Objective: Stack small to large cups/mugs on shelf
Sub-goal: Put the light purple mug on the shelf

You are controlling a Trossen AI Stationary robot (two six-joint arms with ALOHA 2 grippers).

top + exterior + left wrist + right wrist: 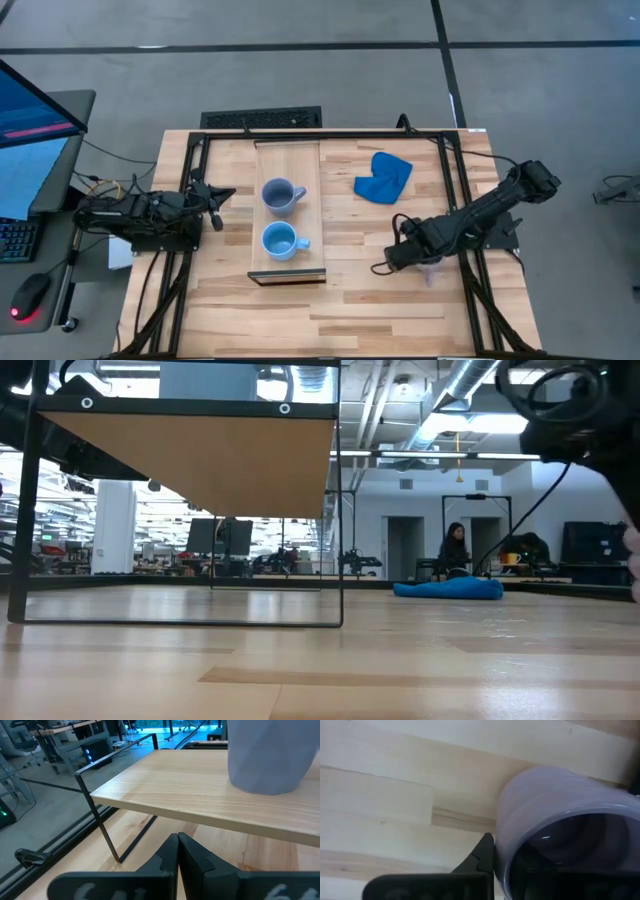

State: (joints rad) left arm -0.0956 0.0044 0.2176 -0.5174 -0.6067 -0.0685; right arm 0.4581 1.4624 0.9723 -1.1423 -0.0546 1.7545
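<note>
Right gripper (492,857) is on the lilac mug (560,825): one finger (480,857) sits against the outside wall at the rim, mug mouth toward the wrist camera. The gripper is nearly closed. In the high view that gripper (400,258) is low over the desk (350,300), right of the shelf (288,152) and nearer the front than the blue cloth (383,177); the lilac mug (432,268) shows only as a pale sliver under the arm.

Left gripper (214,205) is at the left edge of the desk, just beside the shelf, fingers pressed together, holding nothing. Its wrist view shows the closed fingertips (177,851) below the shelf board (200,795), with the slate-blue mug (270,755) standing on top.

Shelf long axis runs back to front, dark edge at the front end. On it, both upright: slate-blue mug (281,195) further back, handle pointing right; sky-blue mug (280,241) nearer the front, handle right. The two are close but not touching.
</note>
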